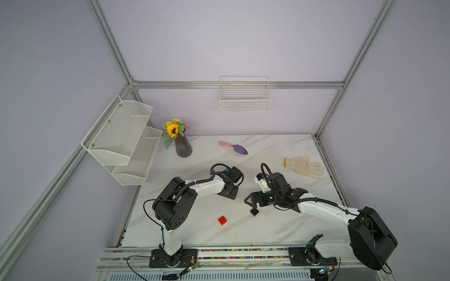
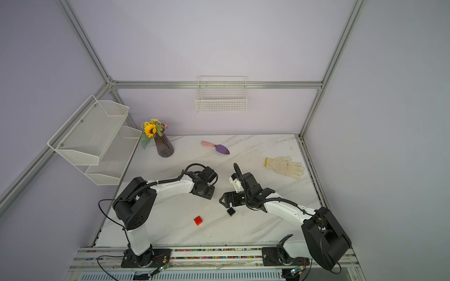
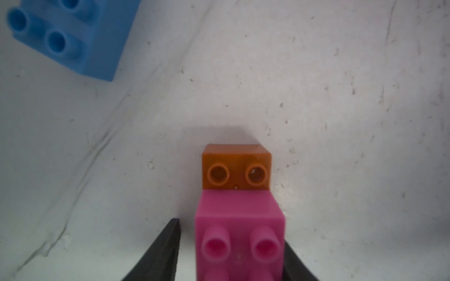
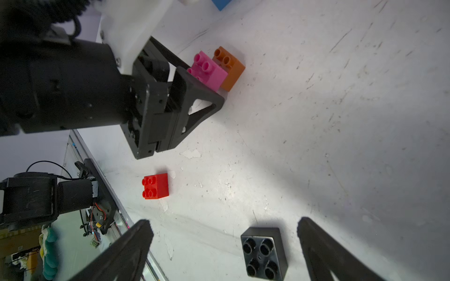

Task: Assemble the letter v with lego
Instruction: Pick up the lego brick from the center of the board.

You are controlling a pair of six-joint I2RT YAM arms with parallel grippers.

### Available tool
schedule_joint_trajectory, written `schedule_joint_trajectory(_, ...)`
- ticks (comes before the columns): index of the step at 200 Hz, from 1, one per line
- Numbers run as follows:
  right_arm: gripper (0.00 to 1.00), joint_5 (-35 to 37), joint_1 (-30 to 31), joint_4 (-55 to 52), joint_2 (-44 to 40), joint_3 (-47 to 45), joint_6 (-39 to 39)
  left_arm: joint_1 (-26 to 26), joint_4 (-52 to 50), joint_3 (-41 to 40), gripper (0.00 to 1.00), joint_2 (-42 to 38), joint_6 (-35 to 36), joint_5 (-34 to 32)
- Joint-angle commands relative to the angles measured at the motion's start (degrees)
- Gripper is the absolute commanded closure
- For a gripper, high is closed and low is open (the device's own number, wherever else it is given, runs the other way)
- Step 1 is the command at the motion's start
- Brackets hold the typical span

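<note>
In the left wrist view a pink brick (image 3: 239,233) sits stepped on top of an orange brick (image 3: 236,165) on the marble table. My left gripper (image 3: 231,231) straddles the pink brick and is open, with a clear gap on one side. A light-blue brick (image 3: 70,36) lies apart, cut off by the frame edge. My right gripper (image 4: 224,223) is open low over the table, and a black brick (image 4: 264,250) lies studs up between its fingers, untouched. A red brick (image 4: 155,186) lies alone, between the two arms in both top views (image 1: 222,220).
At the back of the table (image 1: 280,226) lie a pink-handled purple trowel (image 1: 233,147) and a white glove (image 1: 304,166). A vase with a sunflower (image 1: 183,146) stands back left by a white mesh shelf (image 1: 121,138). A wire basket (image 1: 244,97) hangs on the back wall.
</note>
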Motion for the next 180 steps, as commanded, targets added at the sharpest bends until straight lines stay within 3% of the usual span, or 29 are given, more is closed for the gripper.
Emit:
schedule_joint_trajectory(1,0.03,-0.3,0.3,1.8,0.3,-0.7,0.1,-0.3,7.9,-2.8,0.46,-1.5,-0.7,-2.3)
schedule_joint_trajectory(112,0.03,-0.5,0.3,3.0,1.0,-1.6,0.8,-1.4,14.1,-6.1,0.48,1.0,-0.9,-4.4)
schedule_joint_trajectory(180,0.03,-0.3,0.3,2.7,0.3,-2.0,0.6,-1.7,13.8,-6.1,0.57,1.3,-1.1,-4.8)
